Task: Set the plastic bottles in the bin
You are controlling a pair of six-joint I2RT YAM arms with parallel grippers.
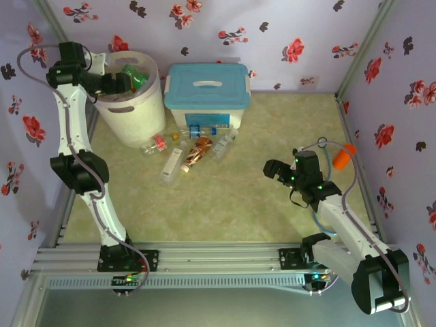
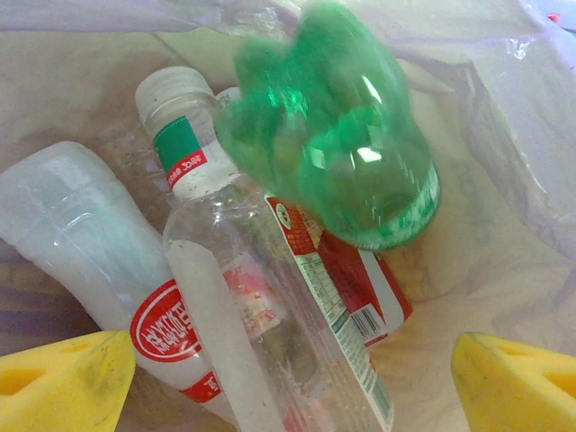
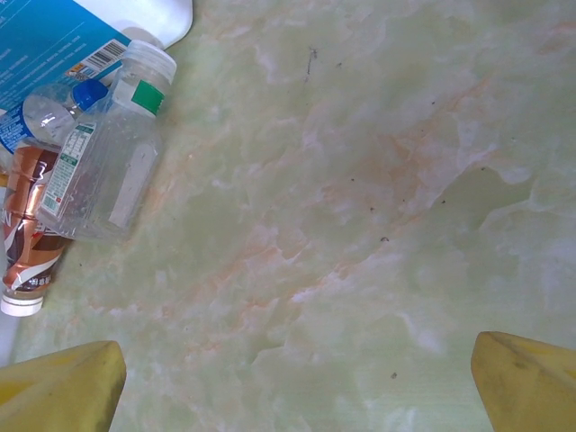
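The bin (image 1: 133, 120) stands at the back left, lined in pale pink (image 2: 504, 189). My left gripper (image 1: 121, 82) hangs over its mouth, open, with both yellow fingertips (image 2: 63, 382) wide apart and nothing between them. A green bottle (image 2: 333, 126) shows blurred and loose below the gripper, above clear red-labelled bottles (image 2: 261, 297) lying in the bin. Several plastic bottles (image 1: 174, 163) lie on the table in front of the box, among them a clear one (image 3: 112, 171) and an amber one (image 3: 27, 234). My right gripper (image 1: 276, 170) is open above bare table, to the right of them.
A white box with a blue lid (image 1: 208, 95) stands next to the bin at the back. An orange cup (image 1: 343, 158) lies near the right wall, behind the right arm. Flowered walls close in the marbled table (image 3: 360, 225).
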